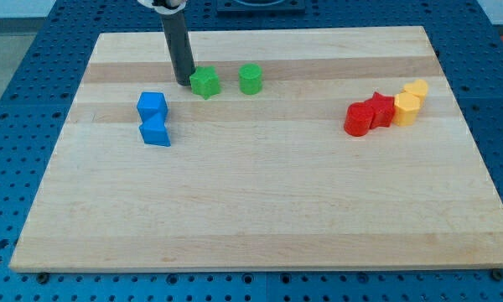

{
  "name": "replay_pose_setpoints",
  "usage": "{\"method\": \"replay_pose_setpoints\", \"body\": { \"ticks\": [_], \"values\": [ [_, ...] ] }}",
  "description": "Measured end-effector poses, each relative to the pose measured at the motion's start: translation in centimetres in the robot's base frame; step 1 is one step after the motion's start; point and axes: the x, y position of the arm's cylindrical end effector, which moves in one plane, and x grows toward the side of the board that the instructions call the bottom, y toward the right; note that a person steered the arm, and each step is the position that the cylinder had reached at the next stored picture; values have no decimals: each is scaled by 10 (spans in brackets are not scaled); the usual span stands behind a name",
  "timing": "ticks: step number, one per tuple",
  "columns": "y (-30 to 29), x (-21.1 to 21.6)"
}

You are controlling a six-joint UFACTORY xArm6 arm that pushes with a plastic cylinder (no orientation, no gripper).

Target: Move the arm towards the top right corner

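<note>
My tip (184, 82) rests on the wooden board (260, 210) in its upper left part, just left of a green star-shaped block (205, 82), touching or nearly touching it. A green cylinder-like block (250, 78) stands a little to the right of the star. The board's top right corner (419, 32) lies far to the right of the tip.
Two blue blocks (153, 118) sit together below and left of the tip. At the right, a red cylinder (357, 118), a red star (380, 109) and two yellow blocks (410, 101) form a slanted row. Blue perforated table surrounds the board.
</note>
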Motion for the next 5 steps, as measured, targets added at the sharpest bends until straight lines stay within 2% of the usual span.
{"method": "replay_pose_setpoints", "body": {
  "ticks": [3, 5],
  "values": [
    [4, 0],
    [-6, -15]
  ]
}}
